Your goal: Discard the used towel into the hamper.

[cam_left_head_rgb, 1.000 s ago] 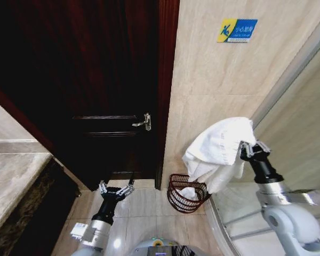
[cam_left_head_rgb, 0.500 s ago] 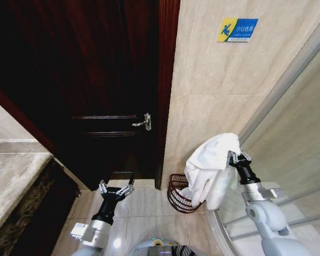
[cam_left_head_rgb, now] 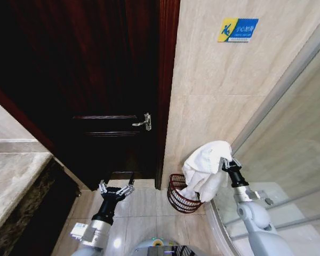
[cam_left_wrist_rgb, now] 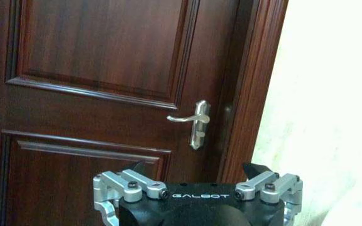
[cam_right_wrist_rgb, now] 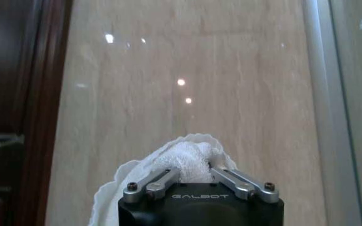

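Lowered right gripper (cam_left_head_rgb: 224, 162) (clamped), towel (cam_left_head_rgb: 204, 170) hanging lengthwise into hamper (cam_left_head_rgb: 177, 198)

towel (cam_left_head_rgb: 205, 166): white | hamper (cam_left_head_rgb: 181, 196): reddish-brown openwork | door (cam_left_head_rgb: 96, 80): dark red-brown

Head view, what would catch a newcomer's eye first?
The white towel bunched in the right claw, hanging over the reddish-brown hamper at the foot of the beige tiled wall. Next, the dark wooden door with its metal handle, the open left claw low before it.
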Tool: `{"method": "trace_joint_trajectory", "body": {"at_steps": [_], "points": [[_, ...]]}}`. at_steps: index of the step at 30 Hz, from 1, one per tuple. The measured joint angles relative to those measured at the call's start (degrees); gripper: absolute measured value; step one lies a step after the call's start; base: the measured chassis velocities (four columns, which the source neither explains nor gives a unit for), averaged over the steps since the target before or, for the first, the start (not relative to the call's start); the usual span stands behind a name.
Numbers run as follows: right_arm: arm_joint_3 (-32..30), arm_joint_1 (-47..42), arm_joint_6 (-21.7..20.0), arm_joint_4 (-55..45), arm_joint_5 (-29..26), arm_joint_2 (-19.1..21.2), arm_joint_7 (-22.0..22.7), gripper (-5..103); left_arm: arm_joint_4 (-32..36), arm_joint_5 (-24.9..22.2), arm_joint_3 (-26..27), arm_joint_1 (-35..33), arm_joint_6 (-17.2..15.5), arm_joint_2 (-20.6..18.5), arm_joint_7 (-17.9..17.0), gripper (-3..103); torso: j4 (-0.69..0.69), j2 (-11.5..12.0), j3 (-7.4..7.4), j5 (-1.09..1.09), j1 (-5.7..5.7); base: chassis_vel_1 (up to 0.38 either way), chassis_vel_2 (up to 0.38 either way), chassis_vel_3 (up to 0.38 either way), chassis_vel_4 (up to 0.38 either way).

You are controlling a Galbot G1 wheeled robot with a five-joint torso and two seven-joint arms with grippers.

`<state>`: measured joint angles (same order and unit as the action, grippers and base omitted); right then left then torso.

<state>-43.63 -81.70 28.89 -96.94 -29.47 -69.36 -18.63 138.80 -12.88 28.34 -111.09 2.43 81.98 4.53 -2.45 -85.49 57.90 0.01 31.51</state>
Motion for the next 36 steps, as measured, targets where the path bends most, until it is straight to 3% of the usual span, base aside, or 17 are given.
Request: {"method": "trace_joint_trajectory", "body": {"at_steps": [21, 36], "points": [[3.93, 6.65, -0.87, 5.78, 0.15, 0.13, -0.09, 5, 0.0, 0.0, 0.0, 0.0, 0.0, 0.0, 0.0, 100, 0.0, 0.0, 0.0, -0.01, 0.0, 0.0, 0.0, 0.0, 0.0], [6.55, 11.4, 3.54, 19.56, 1.09, -2.96, -4.31, 5, 0.0, 0.0, 0.0, 0.0, 0.0, 0.0, 0.0, 100, -0.01, 0.0, 0.0, -0.01, 0.0, 0.0, 0.0, 0.0, 0.0]]}}
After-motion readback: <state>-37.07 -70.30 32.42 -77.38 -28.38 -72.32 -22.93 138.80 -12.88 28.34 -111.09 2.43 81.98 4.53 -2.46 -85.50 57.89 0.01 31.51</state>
